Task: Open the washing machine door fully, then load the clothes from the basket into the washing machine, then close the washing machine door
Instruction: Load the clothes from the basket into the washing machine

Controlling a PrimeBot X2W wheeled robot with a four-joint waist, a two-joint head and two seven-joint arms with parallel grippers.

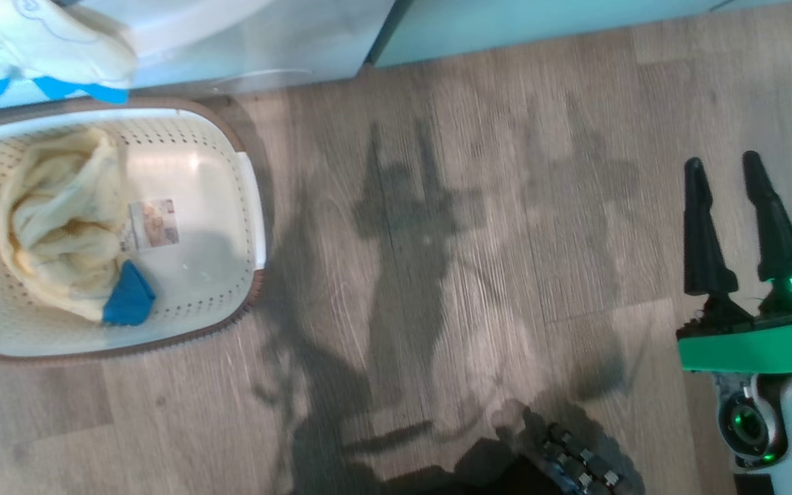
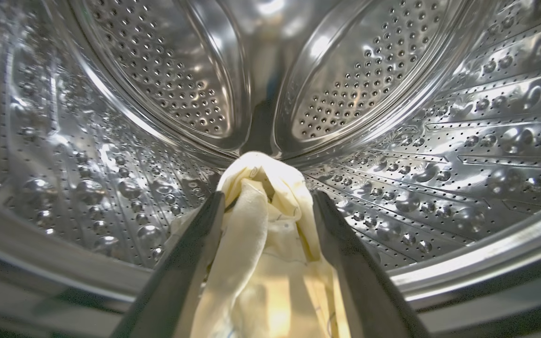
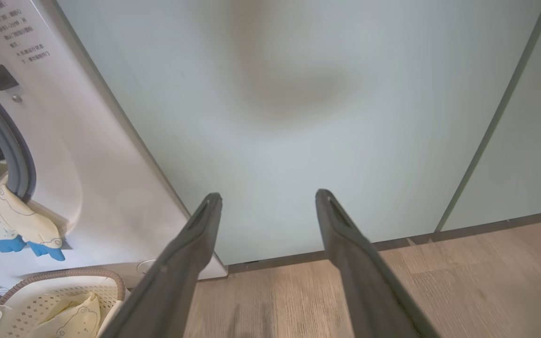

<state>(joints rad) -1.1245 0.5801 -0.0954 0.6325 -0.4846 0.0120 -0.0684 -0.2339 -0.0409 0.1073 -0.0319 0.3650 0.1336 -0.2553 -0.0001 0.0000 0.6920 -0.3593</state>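
Clothes (image 2: 270, 263) of pale yellow lie in three places. One piece sits low in the steel drum (image 2: 158, 75) of the washing machine (image 3: 101, 164), at six o'clock in the left wrist view, bunched up between the two fingers of the left gripper (image 2: 266, 195). Those fingers stand wide apart, spread as far as the other arm's, and the cloth loosely fills the gap between them; whether it touches the pads cannot be told. A second piece (image 1: 45, 41), with bright blue patches, hangs out over the lower lip of the washer's mouth, at eleven o'clock in the head view and nine o'clock in the right wrist view, below the grey rubber ring (image 3: 14, 141). A third piece (image 1: 59, 227) lies crumpled in the basket (image 1: 217, 261), which stands on the wooden floor (image 1: 471, 240) just in front of the washer, at nine o'clock in the head view. The right gripper (image 1: 722, 161) hangs at three o'clock, well apart from the basket, fingers spread and empty, pointing toward a pale green cabinet panel (image 3: 298, 117).
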